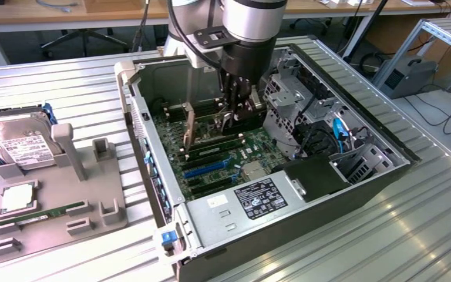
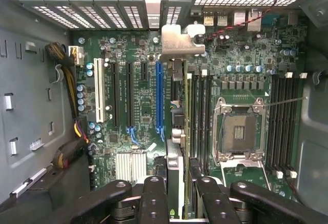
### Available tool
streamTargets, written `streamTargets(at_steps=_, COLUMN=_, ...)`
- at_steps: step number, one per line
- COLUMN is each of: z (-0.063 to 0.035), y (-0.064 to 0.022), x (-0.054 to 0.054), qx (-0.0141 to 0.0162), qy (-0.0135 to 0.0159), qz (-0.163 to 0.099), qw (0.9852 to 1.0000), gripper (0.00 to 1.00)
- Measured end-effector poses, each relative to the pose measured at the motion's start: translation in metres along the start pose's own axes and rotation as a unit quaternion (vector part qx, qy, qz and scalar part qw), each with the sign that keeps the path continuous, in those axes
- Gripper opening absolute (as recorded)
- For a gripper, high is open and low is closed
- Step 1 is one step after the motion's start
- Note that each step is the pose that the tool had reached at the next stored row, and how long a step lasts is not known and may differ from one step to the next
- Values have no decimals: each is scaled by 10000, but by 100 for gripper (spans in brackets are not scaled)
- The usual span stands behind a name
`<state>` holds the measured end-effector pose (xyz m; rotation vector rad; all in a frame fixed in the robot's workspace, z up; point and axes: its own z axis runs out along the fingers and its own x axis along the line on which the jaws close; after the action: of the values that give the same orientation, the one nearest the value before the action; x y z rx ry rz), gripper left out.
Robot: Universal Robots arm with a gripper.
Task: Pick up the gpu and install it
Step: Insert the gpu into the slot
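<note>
A ribbed metal workbench [image 1: 69,82] carries everything, with wooden desks and office chairs behind it. At the bench's edge on the exterior view's left sits a grey parts holder [image 1: 53,205]: a silver hard drive [image 1: 18,144] with a white label stands in its rear slot, a square processor [image 1: 19,198] lies in a recess in front of that, and a slim green RAM stick [image 1: 49,212] rests along its near edge.

Towards the middle of the bench lies an open computer case [image 1: 288,194], side panel off, the green motherboard [image 1: 209,153] facing up. The arm reaches down into the case from above, and the gripper [image 1: 237,111] is closed on the gpu [image 1: 229,120], holding the card edge-on by its upper edge. In the wrist view the card [image 2: 175,157] runs between the black fingers [image 2: 154,193], its silver bracket [image 2: 177,42] in the air short of the rear slot openings of the case, just beside the blue expansion slot [image 2: 158,96]. Its connector is not fully seated in a slot.

Further right on the board is the empty CPU socket [image 2: 240,131], then the drive cage [image 1: 288,100] and blue cables [image 1: 339,132] along the case's far side.
</note>
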<state>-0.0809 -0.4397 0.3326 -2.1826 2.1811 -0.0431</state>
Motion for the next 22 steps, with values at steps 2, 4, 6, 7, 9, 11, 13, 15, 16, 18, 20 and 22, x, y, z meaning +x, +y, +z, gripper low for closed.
streamTargets(at_steps=2, z=10, y=13, x=2, qx=0, qy=0, qz=0, qw=10000, gripper=27)
streamTargets(at_steps=4, z=16, y=19, x=3, qx=0, qy=0, qz=0, qw=10000, gripper=27)
streamTargets(at_steps=6, z=21, y=27, x=4, qx=0, qy=0, qz=0, qw=10000, gripper=27)
streamTargets(at_steps=7, z=24, y=30, x=4, qx=0, qy=0, qz=0, qw=10000, gripper=27)
streamTargets(at_steps=9, z=29, y=37, x=5, qx=0, qy=0, qz=0, qw=10000, gripper=27)
streamTargets(at_steps=11, z=35, y=45, x=6, qx=0, qy=0, qz=0, qw=10000, gripper=27)
streamTargets(at_steps=13, z=45, y=57, x=7, qx=0, qy=0, qz=0, qw=10000, gripper=27)
streamTargets(at_steps=15, z=51, y=65, x=8, qx=0, qy=0, qz=0, qw=10000, gripper=27)
streamTargets(at_steps=16, z=54, y=69, x=9, qx=0, qy=0, qz=0, qw=10000, gripper=27)
streamTargets(at_steps=18, z=60, y=76, x=10, qx=0, qy=0, qz=0, qw=10000, gripper=27)
streamTargets(at_steps=20, z=65, y=84, x=11, qx=0, qy=0, qz=0, qw=10000, gripper=27)
streamTargets(at_steps=22, z=70, y=92, x=12, qx=0, qy=0, qz=0, qw=10000, gripper=27)
